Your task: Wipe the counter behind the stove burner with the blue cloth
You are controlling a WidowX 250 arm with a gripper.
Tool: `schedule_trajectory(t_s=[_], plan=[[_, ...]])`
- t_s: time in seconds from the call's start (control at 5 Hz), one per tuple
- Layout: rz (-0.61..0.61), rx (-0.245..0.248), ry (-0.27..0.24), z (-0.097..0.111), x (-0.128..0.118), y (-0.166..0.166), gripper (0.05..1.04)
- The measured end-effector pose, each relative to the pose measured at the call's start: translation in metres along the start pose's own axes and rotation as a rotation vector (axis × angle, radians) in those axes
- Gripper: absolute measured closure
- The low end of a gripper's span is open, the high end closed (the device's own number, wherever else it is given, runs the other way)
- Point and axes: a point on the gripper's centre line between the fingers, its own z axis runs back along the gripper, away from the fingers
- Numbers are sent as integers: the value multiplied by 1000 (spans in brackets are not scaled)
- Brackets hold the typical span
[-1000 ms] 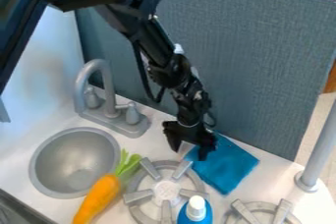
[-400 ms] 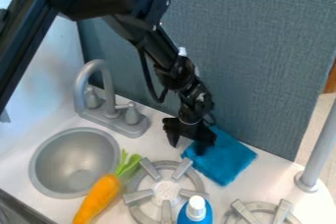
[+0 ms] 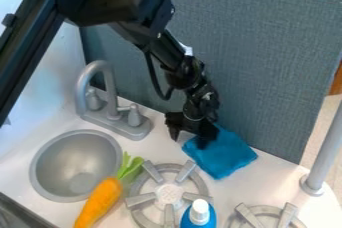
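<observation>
The black gripper [image 3: 189,139] hangs low over the counter behind the stove burner, its fingers apart, so it is open. Its right finger presses on or hangs just over the upper left part of a blue cloth [image 3: 226,157], while the left finger stands beside the cloth's left corner. The cloth lies rumpled on the white counter, between the burner and the grey-blue panel. How firmly the finger touches the cloth cannot be told.
A sink [image 3: 77,164] with a grey faucet [image 3: 110,94] is at left. An orange carrot [image 3: 101,201] lies between the sink and a burner [image 3: 168,194]. A blue bottle [image 3: 199,216] stands in front, another burner [image 3: 267,218] and a grey post [image 3: 324,157] at right. The panel [image 3: 254,62] rises behind.
The gripper has shifted slightly up and to the left in the view. The blue cloth has slid the same way along the counter and its outline has changed.
</observation>
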Motion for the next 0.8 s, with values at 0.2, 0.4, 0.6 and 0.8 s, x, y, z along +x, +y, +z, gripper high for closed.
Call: schedule_trajectory(t_s=[0.2,0.4,0.6,0.8], plan=[[72,34,9,-5,2,28,82],[111,66,34,-6,-5,57,82],[109,79,44,-4,-8,60,82],[138,76,50,-4,-6,63,83]])
